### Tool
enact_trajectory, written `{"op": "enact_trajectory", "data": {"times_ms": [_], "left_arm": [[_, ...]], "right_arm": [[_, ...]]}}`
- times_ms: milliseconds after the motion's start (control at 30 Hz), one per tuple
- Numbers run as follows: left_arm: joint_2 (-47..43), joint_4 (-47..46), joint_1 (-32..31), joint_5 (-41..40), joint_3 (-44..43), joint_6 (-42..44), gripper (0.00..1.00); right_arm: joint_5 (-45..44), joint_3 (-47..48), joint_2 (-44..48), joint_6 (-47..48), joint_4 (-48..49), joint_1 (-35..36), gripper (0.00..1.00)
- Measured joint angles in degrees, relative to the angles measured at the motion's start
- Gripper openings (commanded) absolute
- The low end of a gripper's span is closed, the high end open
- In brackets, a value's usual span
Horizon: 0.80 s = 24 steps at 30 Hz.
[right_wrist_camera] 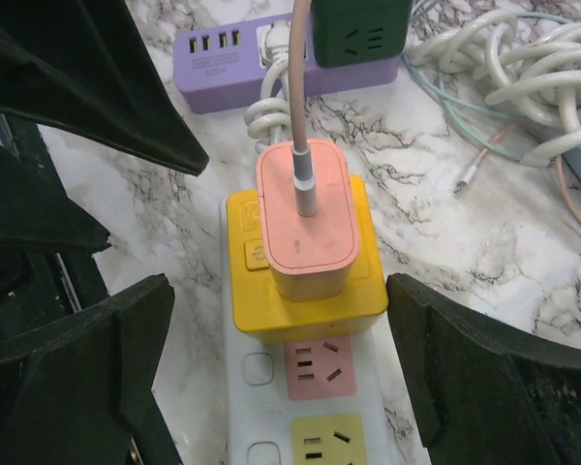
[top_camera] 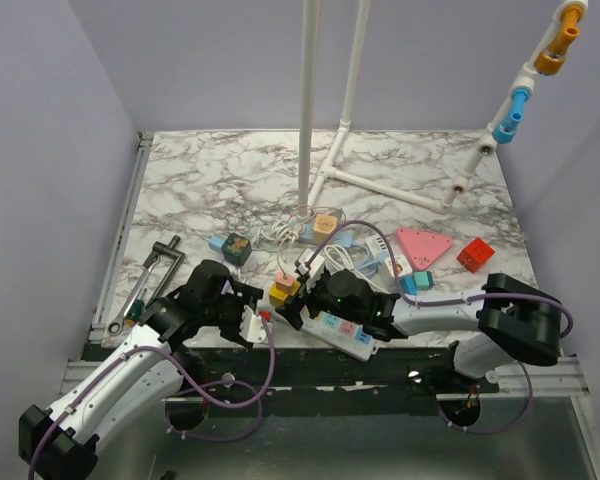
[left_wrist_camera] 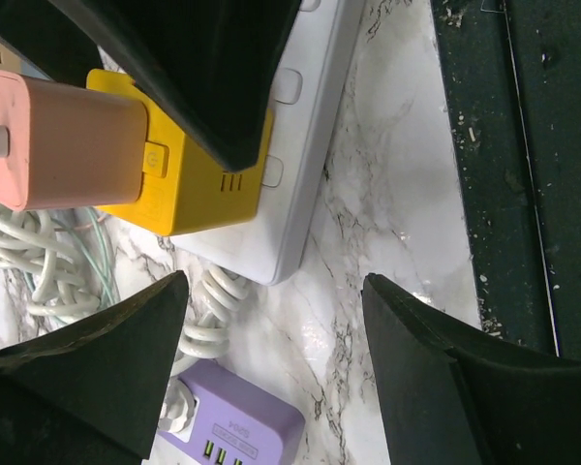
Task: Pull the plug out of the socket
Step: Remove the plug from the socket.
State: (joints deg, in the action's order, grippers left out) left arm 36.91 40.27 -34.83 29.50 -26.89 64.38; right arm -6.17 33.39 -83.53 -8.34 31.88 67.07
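Note:
The plug [right_wrist_camera: 307,215] is a pink charger with a pink-beige cable, seated in a yellow adapter cube [right_wrist_camera: 305,286] on the end of a white power strip [right_wrist_camera: 271,426]. My right gripper [right_wrist_camera: 281,373] is open, its fingers on either side of the strip just short of the yellow cube and touching nothing. In the top view the plug [top_camera: 284,279] lies between the two grippers. My left gripper [left_wrist_camera: 276,378] is open over bare marble beyond the strip's end [left_wrist_camera: 300,145], the pink plug [left_wrist_camera: 68,140] to its upper left. It holds nothing.
A purple USB strip [left_wrist_camera: 237,421] and coiled white cable [left_wrist_camera: 208,320] lie by the left fingers. A green adapter [right_wrist_camera: 358,34] and tangled cords [right_wrist_camera: 523,68] sit beyond the plug. Metal tools [top_camera: 150,275] lie left; a pink triangle [top_camera: 423,245], red cube [top_camera: 474,255] and pipe frame [top_camera: 325,150] stand behind.

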Motion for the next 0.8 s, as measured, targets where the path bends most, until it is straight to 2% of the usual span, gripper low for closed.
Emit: {"op": "enact_trajectory", "data": {"times_ms": [200,333,400,467,633,800], "left_arm": [[-2.27,0.31,1.16,0.17,0.26,0.74,0.75],[-4.13,1.49,1.99,0.17,0.26,0.98,0.75],[-5.18,2.19,2.25,0.17,0.26,1.33,0.75],[-6.34,2.80,2.27,0.17,0.26,2.05,0.75],[-7.21,2.84,2.47,0.15,0.52,3.19,0.75],[-6.75,2.64,2.47,0.15,0.96,4.50,0.75]], "right_arm": [[0.55,-0.02,-6.03,1.36,5.03,0.00,0.99],[0.50,-0.02,-8.90,1.70,7.13,0.00,0.93],[0.44,-0.02,-9.70,1.97,8.11,0.00,0.83],[0.26,-0.02,-10.19,2.21,8.90,0.00,0.66],[0.09,0.04,-11.26,2.47,10.67,0.00,0.33],[0.07,0.28,-11.37,2.19,10.67,0.00,0.08]]}}
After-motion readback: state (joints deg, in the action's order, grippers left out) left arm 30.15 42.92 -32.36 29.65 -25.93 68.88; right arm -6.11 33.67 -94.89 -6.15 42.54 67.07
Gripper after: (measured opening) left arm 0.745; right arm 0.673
